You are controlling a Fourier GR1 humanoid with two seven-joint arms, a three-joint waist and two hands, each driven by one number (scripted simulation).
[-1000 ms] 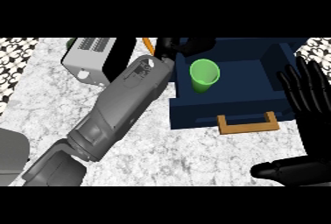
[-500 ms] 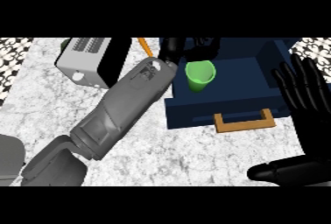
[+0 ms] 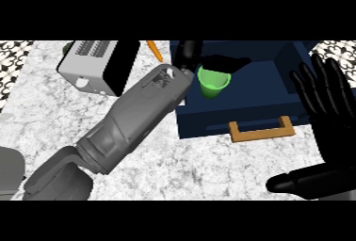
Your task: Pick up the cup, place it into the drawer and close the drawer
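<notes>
The green cup (image 3: 212,84) is inside the open navy drawer (image 3: 257,101), upright, near its front left corner. My left hand (image 3: 212,61) reaches in from the lower left, with the grey forearm crossing the counter. Its fingers and thumb stretch out just behind the cup's rim and leave the top partly in view. The drawer's wooden handle (image 3: 261,131) faces me at the front. My right hand (image 3: 325,96) is open at the right edge, fingers up, beside the drawer's right side and touching nothing.
A white and black toaster-like appliance (image 3: 97,66) stands on the marble counter (image 3: 42,117) at the upper left. A thin orange stick (image 3: 154,51) lies between it and the drawer. A grey shape (image 3: 8,172) sits at the lower left edge.
My left hand moved from over the back of the drawer closer to the cup. The cup, upright before, is still upright. The right hand stays put.
</notes>
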